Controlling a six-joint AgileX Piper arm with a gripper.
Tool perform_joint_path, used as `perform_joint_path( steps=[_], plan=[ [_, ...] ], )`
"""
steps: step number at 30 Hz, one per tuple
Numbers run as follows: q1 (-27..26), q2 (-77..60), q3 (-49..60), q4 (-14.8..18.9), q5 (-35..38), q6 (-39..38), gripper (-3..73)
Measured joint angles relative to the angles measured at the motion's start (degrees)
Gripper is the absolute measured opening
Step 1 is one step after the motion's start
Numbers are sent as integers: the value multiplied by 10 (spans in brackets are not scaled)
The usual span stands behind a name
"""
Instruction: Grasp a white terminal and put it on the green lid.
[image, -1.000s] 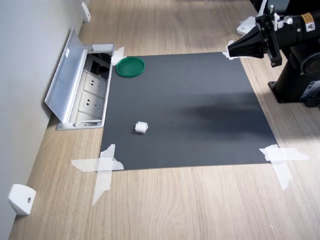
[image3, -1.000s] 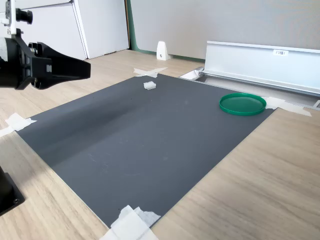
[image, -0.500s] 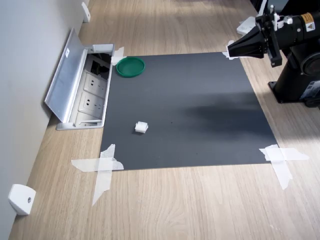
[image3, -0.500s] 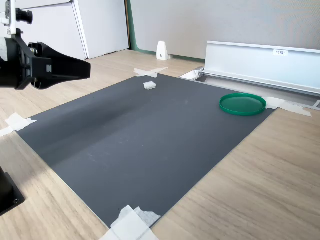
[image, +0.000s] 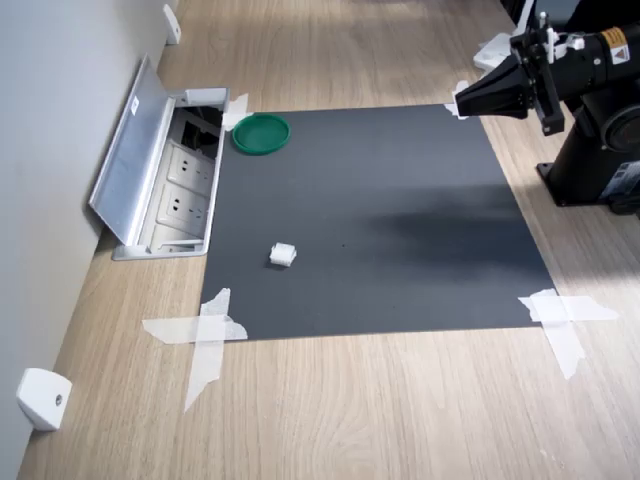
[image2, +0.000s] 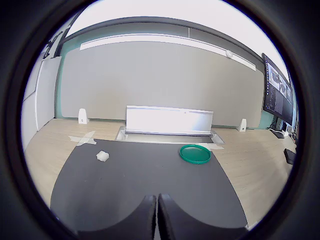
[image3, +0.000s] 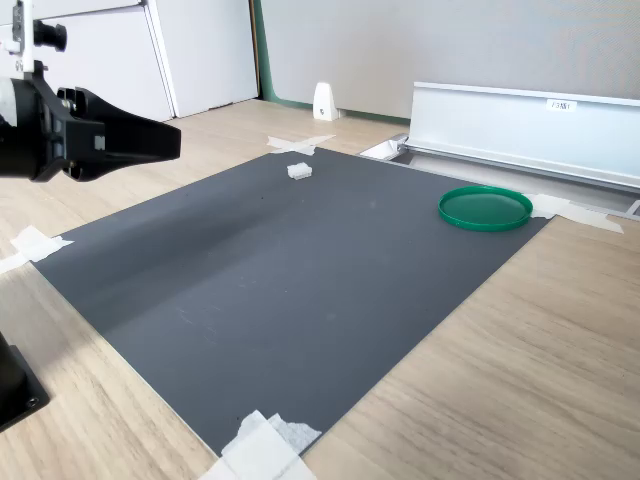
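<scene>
One tiny white cubic plastic terminal (image: 283, 255) lies alone on the dark grey mat (image: 400, 230), toward the mat's 7 o'clock in the first exterior view. One flat round dark-green plastic lid (image: 261, 133) sits at the mat's 11 o'clock corner there, well apart from the terminal and empty. Four taped corners hold the mat to the light wood-grain table (image: 380, 410); white tape strips (image: 205, 335) cross at each. At the mat's 9 o'clock side a silver hinged cover (image: 130, 165) stands open over a recessed socket box (image: 185, 205), with a grey wall behind. Two small white wedge-shaped pieces (image: 42, 397) rest along that wall. The single black arm reaches level above the mat's 1 o'clock corner, its claw (image: 462, 100) pointing across the mat, fingers pressed together with nothing between them, as the wrist view (image2: 157, 215) shows.
</scene>
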Motion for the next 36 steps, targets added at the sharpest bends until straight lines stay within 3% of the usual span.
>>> perform_joint_path(
  steps=[5,11,22,27,36],
  plan=[
    [0,26,-37,-1,2,-12,-8],
    [0,167,-137,-11,19,-17,-8],
    [0,494,-350,-59,232,-25,-8],
    [0,588,-409,-60,242,-41,-8],
    [27,749,-541,-47,256,-147,17]
  ],
)
